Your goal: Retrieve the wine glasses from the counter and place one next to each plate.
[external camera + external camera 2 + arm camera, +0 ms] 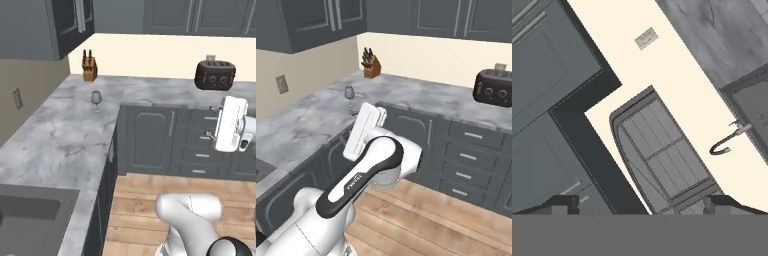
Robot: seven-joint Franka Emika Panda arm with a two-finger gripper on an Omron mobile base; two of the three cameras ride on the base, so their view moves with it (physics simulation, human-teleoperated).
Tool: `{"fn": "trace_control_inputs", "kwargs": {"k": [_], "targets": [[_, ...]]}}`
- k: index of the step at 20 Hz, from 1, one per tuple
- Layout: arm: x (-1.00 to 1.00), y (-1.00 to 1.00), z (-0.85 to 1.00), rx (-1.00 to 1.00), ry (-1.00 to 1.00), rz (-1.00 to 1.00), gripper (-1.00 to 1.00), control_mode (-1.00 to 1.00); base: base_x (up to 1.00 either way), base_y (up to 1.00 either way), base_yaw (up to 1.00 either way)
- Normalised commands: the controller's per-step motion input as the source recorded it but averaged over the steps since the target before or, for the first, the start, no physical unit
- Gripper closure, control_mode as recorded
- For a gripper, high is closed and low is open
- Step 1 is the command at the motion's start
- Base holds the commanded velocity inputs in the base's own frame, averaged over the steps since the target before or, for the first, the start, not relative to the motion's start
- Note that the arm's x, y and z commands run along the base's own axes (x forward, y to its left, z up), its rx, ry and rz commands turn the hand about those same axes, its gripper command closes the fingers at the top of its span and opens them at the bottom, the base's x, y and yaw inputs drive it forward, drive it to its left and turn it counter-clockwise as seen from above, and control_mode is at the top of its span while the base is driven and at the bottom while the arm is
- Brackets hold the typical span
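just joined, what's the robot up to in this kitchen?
Nothing is held yet. The gripper is open and empty, with the hand raised beside the counter and looking at the wall and a window. One wine glass stands upright on the marble, in front of the knife block in the corner, untouched. A toaster sits further along, and the sink is at the near end.

Sink (30,220) cut off by the bottom-left edge of the left base view; its basin is partly seen. Toaster (495,87) clipped at the right edge of the right base view. Wine glass (96,98) too small to resolve; its stem is perhaps just visible.
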Motion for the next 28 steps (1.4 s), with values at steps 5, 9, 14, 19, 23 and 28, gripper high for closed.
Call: {"fn": "trace_control_inputs", "kwargs": {"k": [5, 9, 14, 19, 23, 28], "targets": [[0.0, 0.0, 0.0, 0.0, 0.0, 0.0, -1.0, 1.0, 1.0, 0.17, 0.13], [0.0, 0.0, 0.0, 0.0, 0.0, 0.0, -1.0, 1.0, 1.0, 0.0, 0.4], [0.0, 0.0, 0.0, 0.0, 0.0, 0.0, -1.0, 1.0, 1.0, -0.07, 0.64], [0.0, 0.0, 0.0, 0.0, 0.0, 0.0, -1.0, 1.0, 1.0, -0.31, 0.56], [0.0, 0.0, 0.0, 0.0, 0.0, 0.0, -1.0, 1.0, 0.94, -0.41, 0.23], [0.0, 0.0, 0.0, 0.0, 0.0, 0.0, -1.0, 1.0, 0.98, -0.37, 0.3]]}}
